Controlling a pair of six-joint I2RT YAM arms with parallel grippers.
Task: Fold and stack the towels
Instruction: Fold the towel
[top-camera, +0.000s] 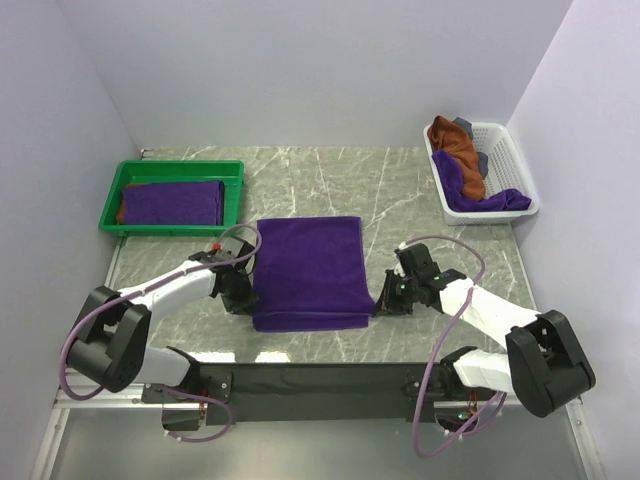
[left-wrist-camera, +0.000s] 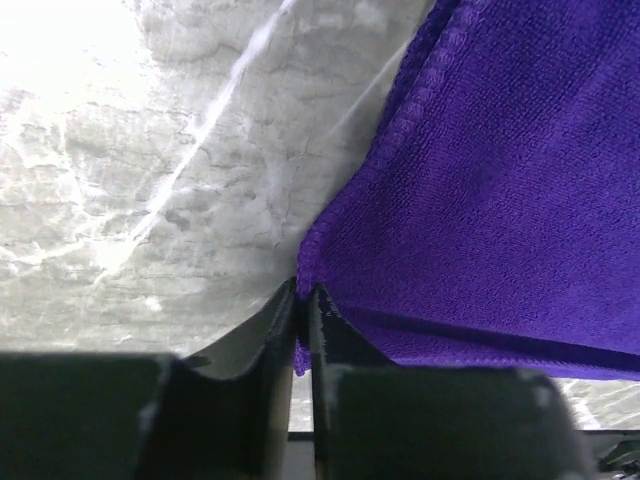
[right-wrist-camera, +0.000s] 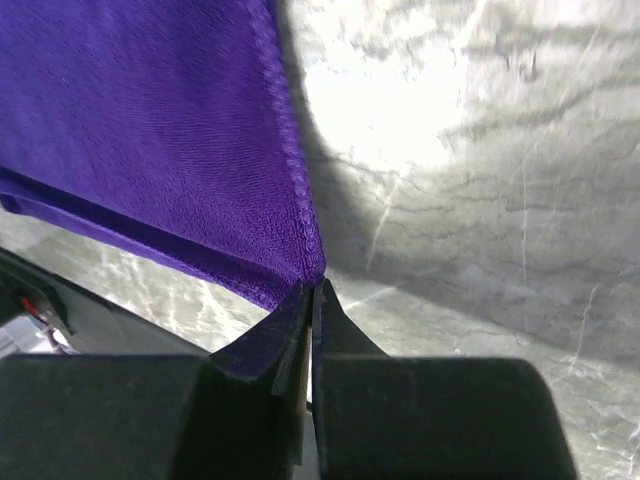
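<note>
**Overhead view.** A deep purple plush rectangular towel (top-camera: 308, 272) lies spread on the grey-green marbled table top (top-camera: 400, 190), between the two arms. A second layer of cloth shows along its near edge. The left gripper (top-camera: 243, 297) sits at the near-left corner and the right gripper (top-camera: 381, 299) at the near-right corner, each touching the cloth.

**Left wrist view.** The left gripper (left-wrist-camera: 303, 300) has its black fingers (left-wrist-camera: 265, 345) pressed together with almost no gap. The corner of the deep purple plush rectangular towel (left-wrist-camera: 500, 180) is pinched between the tips, and a small tuft of purple shows in the slit below them. From the pinch the cloth fans up and to the right, its stitched hem running diagonally. Bare marble lies to the left.

**Right wrist view.** This is the mirrored arrangement. The right gripper (right-wrist-camera: 312, 295) has its fingers (right-wrist-camera: 345, 335) closed to a thin line on the opposite corner of the towel (right-wrist-camera: 150, 130). The cloth spreads up and to the left, its hem rises from the tips, and a lower layer shows beneath.

**Surroundings.** At the far left stands a green plastic tray (top-camera: 232, 172). It holds a folded purple towel (top-camera: 172, 203) lying on a rust-brown towel (top-camera: 120, 212), of which only an edge shows. At the far right a white slotted plastic basket (top-camera: 515, 150) contains a crumpled rust-brown towel (top-camera: 455, 142). A loose purple towel (top-camera: 470, 195) drapes onto the basket's near rim, and a small grey item (top-camera: 466, 125) lies behind.
</note>
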